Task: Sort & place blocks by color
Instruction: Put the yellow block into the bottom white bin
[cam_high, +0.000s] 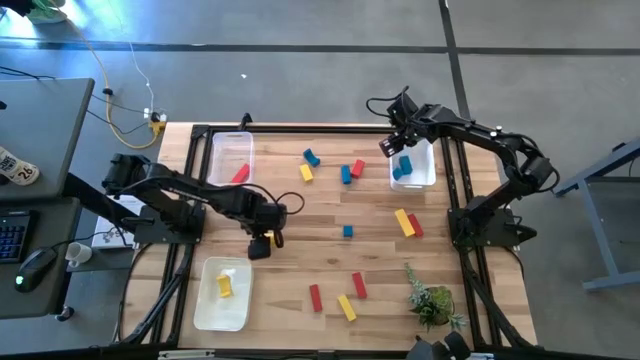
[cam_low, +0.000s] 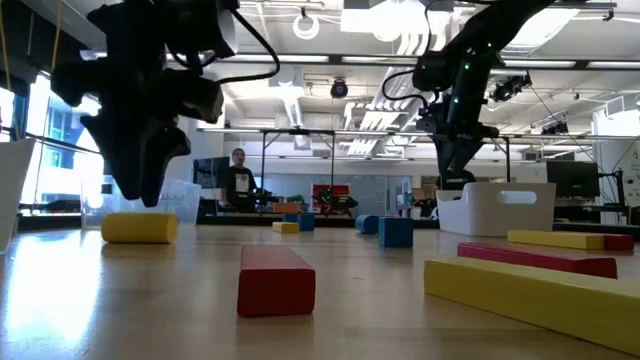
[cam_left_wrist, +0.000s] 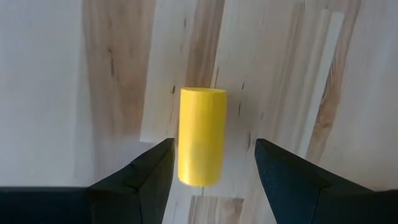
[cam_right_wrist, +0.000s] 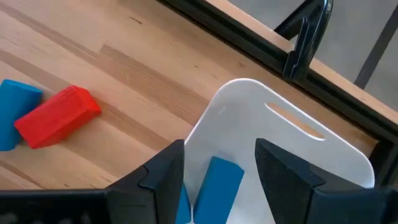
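Observation:
My left gripper (cam_high: 265, 240) points down, open, over a yellow block (cam_left_wrist: 201, 135) that lies flat on the wooden table, left of centre. Its fingertips stand on either side of the block and just above it (cam_low: 140, 228). My right gripper (cam_high: 392, 147) hangs open above the white bin (cam_high: 425, 175) at the far right. Blue blocks (cam_right_wrist: 217, 183) lie on the bin's floor below the fingers. More red, yellow and blue blocks lie scattered over the table, among them a red one (cam_right_wrist: 57, 116) beside a blue one (cam_right_wrist: 13, 112).
A clear bin (cam_high: 228, 150) at the far left holds a red block (cam_high: 240, 174). A bin (cam_high: 210, 310) at the near left holds a yellow one (cam_high: 225, 286). A small green plant (cam_high: 430, 298) stands at the near right. Black frame rails run along the table's edges.

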